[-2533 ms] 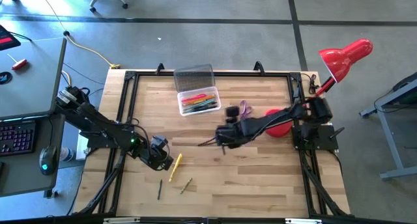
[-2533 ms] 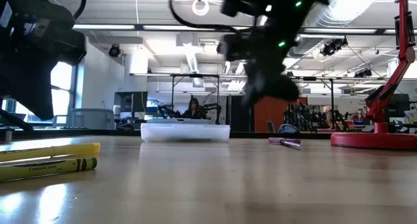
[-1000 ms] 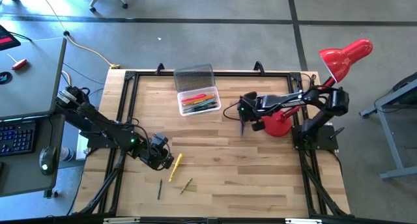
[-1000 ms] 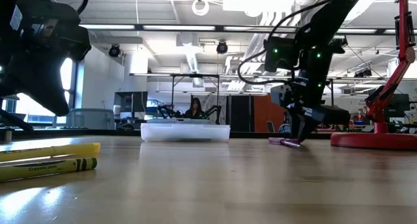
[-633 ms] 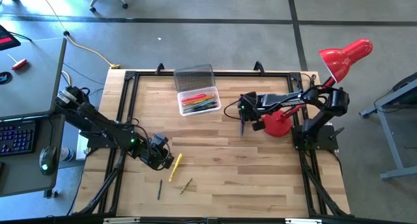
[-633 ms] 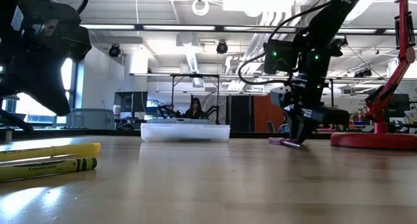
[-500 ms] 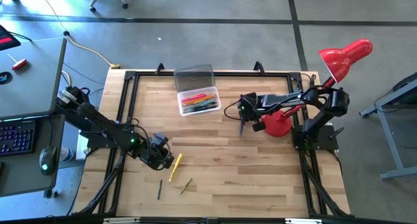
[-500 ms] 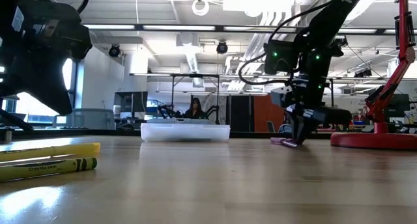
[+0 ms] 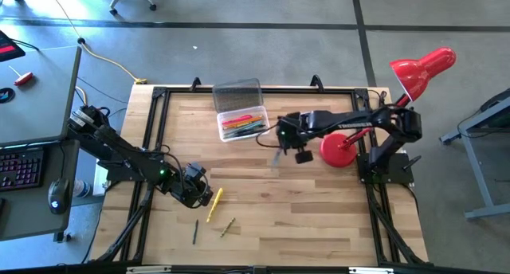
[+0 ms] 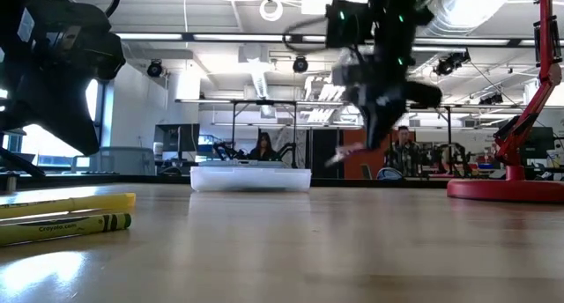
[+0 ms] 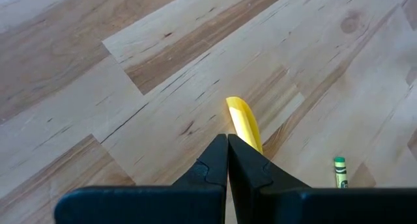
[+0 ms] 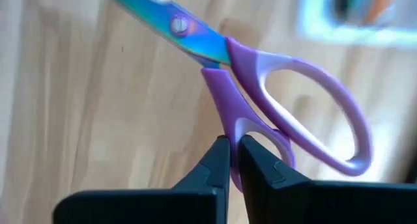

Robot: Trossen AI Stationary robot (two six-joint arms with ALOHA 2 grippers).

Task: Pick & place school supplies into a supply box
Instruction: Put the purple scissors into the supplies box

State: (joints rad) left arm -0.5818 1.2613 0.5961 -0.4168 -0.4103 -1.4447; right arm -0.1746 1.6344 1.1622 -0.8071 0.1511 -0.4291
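Pinching one purple handle loop of the scissors (image 12: 260,87) between its nearly closed fingers, your right gripper (image 12: 229,149) holds them off the table (image 9: 319,218). From the clamped loop the scissors run away from the jaws, the second loop swinging out to one side and the shiny blue blades carrying on past the pivot screw, so the long axis lies at a slant to the finger line, blades pointing away from the wrist. In the low view you see the right gripper (image 10: 374,118) raised well above the wood, with a pale tip of the scissors (image 10: 339,156) slanting down and away from it toward the box (image 10: 251,177). From above, the right gripper (image 9: 285,140) hangs just beside the box (image 9: 242,121), on the side nearest the red lamp base (image 9: 339,150); the blurred scissors (image 9: 276,156) dangle just below the jaws. The box lies open, its grey lid (image 9: 237,94) folded back, with orange, green and pink pens inside; you cannot tell each one apart.

Your left gripper (image 11: 227,160) has its fingers pressed together with nothing between them. Just past its tips lies a yellow marker (image 11: 243,122), its long axis roughly in line with the fingers and its rounded end pointing away from them. A green crayon (image 11: 339,171) lies off to one side. From above, the left gripper (image 9: 194,188) sits well apart from the box, near the front left of the table, with the yellow marker (image 9: 213,204) just beside it and the green crayon and a thin dark pen or crayon a little farther on.
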